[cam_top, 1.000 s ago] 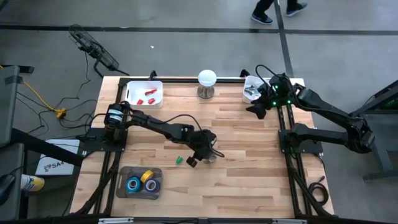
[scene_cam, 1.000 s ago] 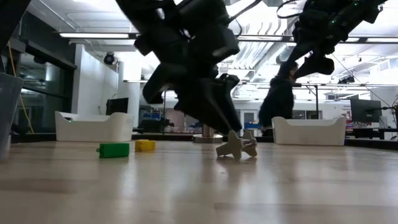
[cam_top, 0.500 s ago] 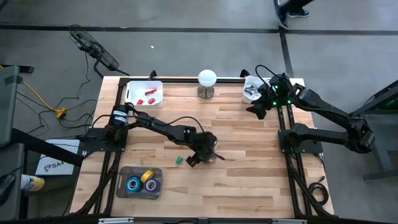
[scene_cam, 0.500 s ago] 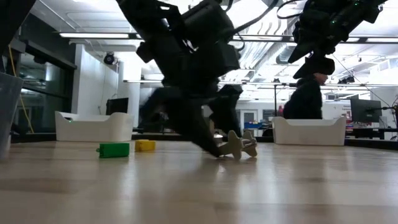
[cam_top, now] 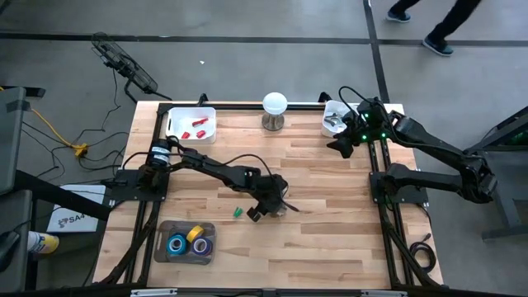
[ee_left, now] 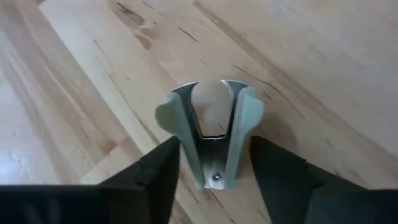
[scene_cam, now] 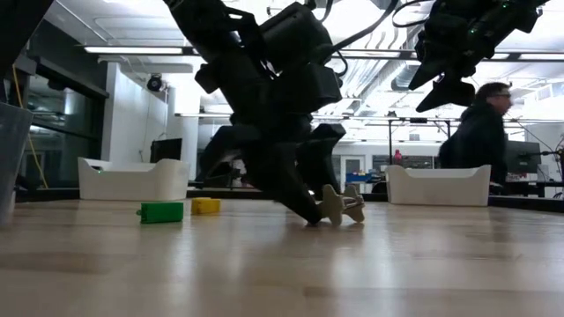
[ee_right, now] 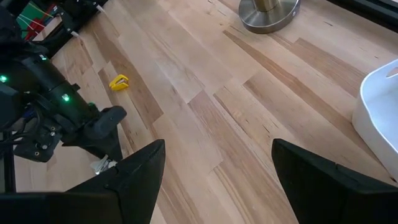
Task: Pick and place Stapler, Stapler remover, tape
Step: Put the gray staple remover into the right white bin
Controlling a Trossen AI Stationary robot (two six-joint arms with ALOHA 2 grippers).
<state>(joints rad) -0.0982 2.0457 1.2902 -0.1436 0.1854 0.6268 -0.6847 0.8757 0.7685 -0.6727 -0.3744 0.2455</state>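
The left gripper [cam_top: 266, 209] stands low over the middle of the table [cam_top: 330, 206], fingers part-open and straddling the stapler remover [ee_left: 210, 134], which lies flat on the wood. In the left wrist view the two dark fingers [ee_left: 160, 169] flank the remover's hinge end, one on each side, with a narrow gap visible on both sides; no firm contact is evident, so the remover is judged not yet gripped. From table level the fingertips reach down to the surface right beside the remover [scene_cam: 339, 205]. Risks from this position: if the fingers close off-centre, one pad meets a grey wing first and pushes the remover sideways or spins it out of the grip. The tapered, sprung body may also squeeze shut and squirt forward under pressure. Fingertips so near the wood may scrape or jam if the arm goes lower. A green block [cam_top: 237, 212] lies just beside the gripper and could be knocked in a sideways correction. The right gripper [cam_top: 338, 146] waits raised at the far right corner, near a white bin [cam_top: 331, 116], its fingers spread wide and holding nothing. The tape [cam_top: 189, 240] rolls sit in a tray [cam_top: 162, 250] at the near left edge, and red items [cam_top: 192, 128] lie in a white bin [cam_top: 210, 126] at the far left.
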